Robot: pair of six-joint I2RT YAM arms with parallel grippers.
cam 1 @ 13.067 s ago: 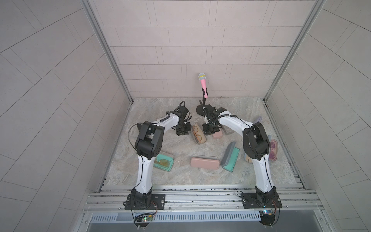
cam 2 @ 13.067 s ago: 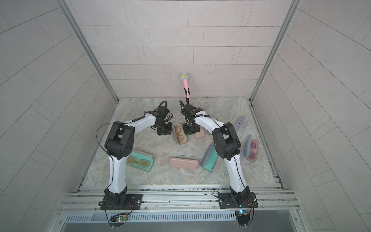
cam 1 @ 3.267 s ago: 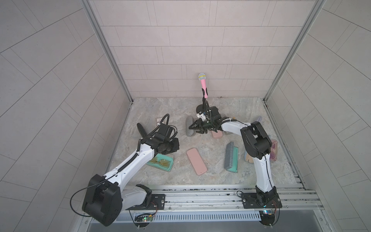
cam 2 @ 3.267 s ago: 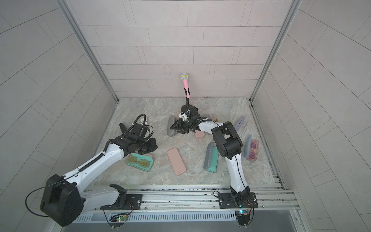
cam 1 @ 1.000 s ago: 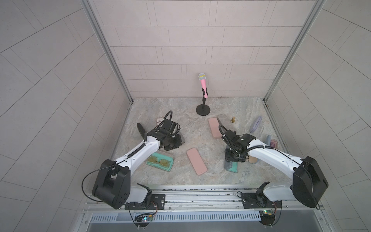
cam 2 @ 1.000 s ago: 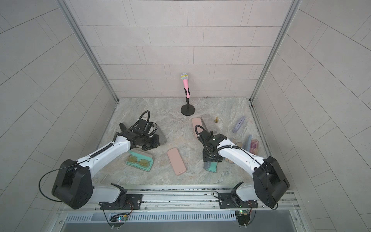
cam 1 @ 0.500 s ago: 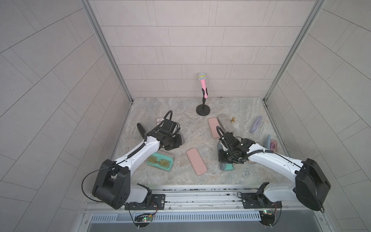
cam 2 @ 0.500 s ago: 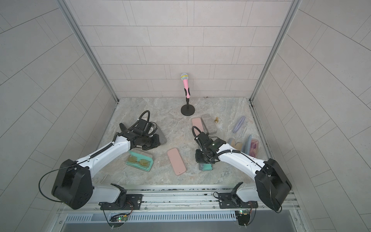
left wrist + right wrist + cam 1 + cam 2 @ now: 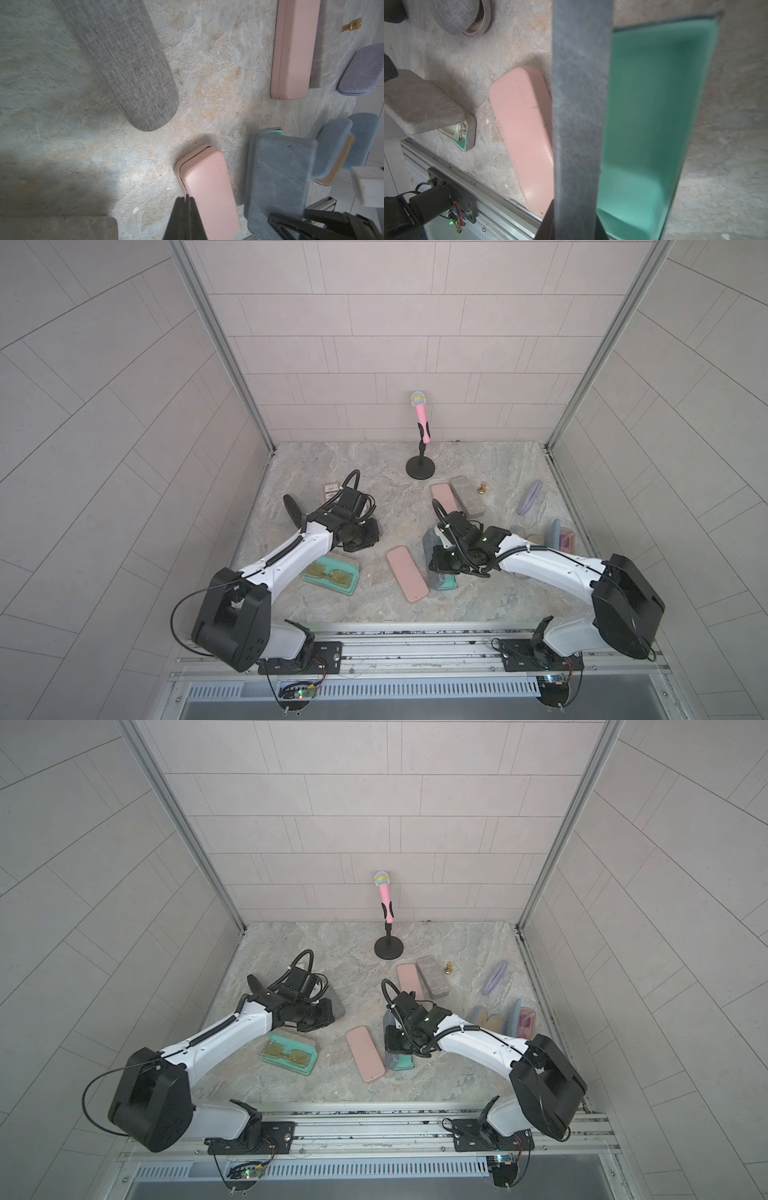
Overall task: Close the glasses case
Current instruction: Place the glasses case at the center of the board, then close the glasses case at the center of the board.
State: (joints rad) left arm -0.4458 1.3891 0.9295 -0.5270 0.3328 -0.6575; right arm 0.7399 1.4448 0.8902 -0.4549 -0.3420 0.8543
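The glasses case (image 9: 430, 545) is blue-grey outside with a teal lining (image 9: 654, 104) and lies open at the front middle of the floor. Its lid (image 9: 579, 104) stands nearly upright. My right gripper (image 9: 442, 566) is shut on the lid's edge, a finger on each side, as the right wrist view shows at the gripper (image 9: 574, 224). Both top views show this hold, with the case (image 9: 392, 1058) under the gripper (image 9: 395, 1040). My left gripper (image 9: 361, 537) is shut and empty, and its tips (image 9: 185, 199) hang over the floor beside a pink case (image 9: 209, 187).
An open teal case with yellow glasses (image 9: 332, 574) lies under the left arm. A closed pink case (image 9: 406, 573) lies just left of the held case. A grey fabric case (image 9: 124, 62) lies by the left gripper. A microphone stand (image 9: 420, 468) and several more cases (image 9: 467, 495) stand behind and to the right.
My right gripper has closed on the case's lid and shifted left with it, and the lid now stands more upright. The left arm has not moved.
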